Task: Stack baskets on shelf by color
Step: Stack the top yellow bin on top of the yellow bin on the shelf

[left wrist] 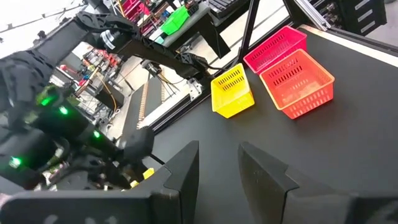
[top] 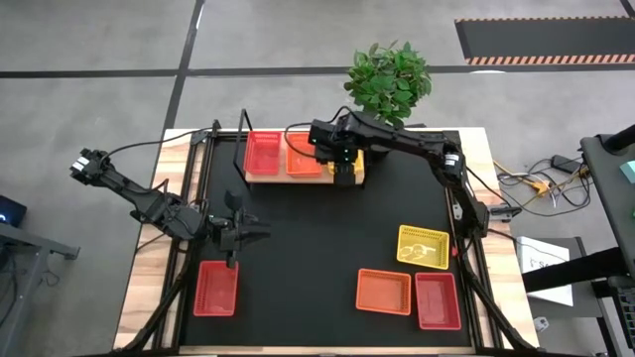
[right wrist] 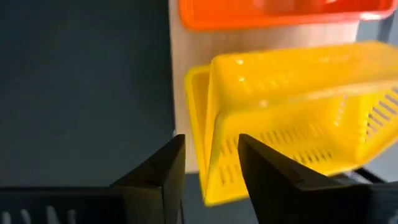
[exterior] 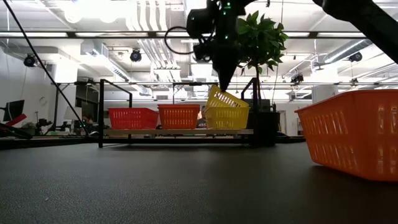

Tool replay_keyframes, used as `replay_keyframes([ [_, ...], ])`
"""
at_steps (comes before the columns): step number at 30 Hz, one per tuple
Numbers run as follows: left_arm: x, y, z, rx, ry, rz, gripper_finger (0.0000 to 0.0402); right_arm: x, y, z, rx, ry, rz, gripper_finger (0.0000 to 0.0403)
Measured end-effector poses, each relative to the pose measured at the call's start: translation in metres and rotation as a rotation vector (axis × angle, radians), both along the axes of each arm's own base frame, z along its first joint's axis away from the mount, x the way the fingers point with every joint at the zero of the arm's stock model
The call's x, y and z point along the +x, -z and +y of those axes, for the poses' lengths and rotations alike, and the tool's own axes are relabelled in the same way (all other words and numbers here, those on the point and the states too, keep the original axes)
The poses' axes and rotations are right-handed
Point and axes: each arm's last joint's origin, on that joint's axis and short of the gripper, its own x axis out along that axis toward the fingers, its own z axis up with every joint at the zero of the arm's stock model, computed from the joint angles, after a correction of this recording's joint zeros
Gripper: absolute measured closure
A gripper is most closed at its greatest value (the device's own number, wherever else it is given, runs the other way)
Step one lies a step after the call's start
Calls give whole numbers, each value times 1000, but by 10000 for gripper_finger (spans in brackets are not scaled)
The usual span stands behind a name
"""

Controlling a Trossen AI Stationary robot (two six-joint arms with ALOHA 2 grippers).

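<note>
The shelf (top: 298, 179) at the table's far side carries a red basket (top: 263, 153), an orange basket (top: 304, 160) and, at its right end, two yellow baskets. The lower yellow one (exterior: 227, 118) lies flat on the board. The upper one (exterior: 224, 98) sits tilted in it, one end down inside and the other raised. My right gripper (right wrist: 211, 165) points down over the raised end, open, its fingers on either side of that basket's rim. My left gripper (left wrist: 217, 171) hangs open over the table's left part, beyond a loose red basket (top: 216, 288). My right gripper stands with a finger (right wrist: 258, 165) on each side of the tilted yellow basket's raised rim (right wrist: 214, 124), coming from above. Whether a finger touches the rim, I cannot tell. The basket leans in the lower yellow one.
At the near right of the black tabletop lie a yellow basket (top: 424, 246), an orange basket (top: 384, 291) and a red basket (top: 438, 300). A potted plant (top: 389, 79) stands behind the shelf. The shelf's black frame (top: 243, 139) rises at its left end.
</note>
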Motion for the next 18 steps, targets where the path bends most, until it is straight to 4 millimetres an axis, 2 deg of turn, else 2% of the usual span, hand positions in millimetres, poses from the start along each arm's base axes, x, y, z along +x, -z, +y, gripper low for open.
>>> replay_keyframes([
  [3,0,0,0,0,0,0,306,5,9,-3,-50,8,-22,270],
  [5,0,0,0,0,1,0,306,5,11,-4,-87,13,-8,290],
  [10,0,0,0,0,0,0,306,6,6,-5,-114,26,-23,379],
  [15,0,0,0,0,0,0,306,9,-7,1,-130,25,-63,391],
  [18,0,0,0,1,0,0,306,7,-18,8,-198,7,-29,392],
])
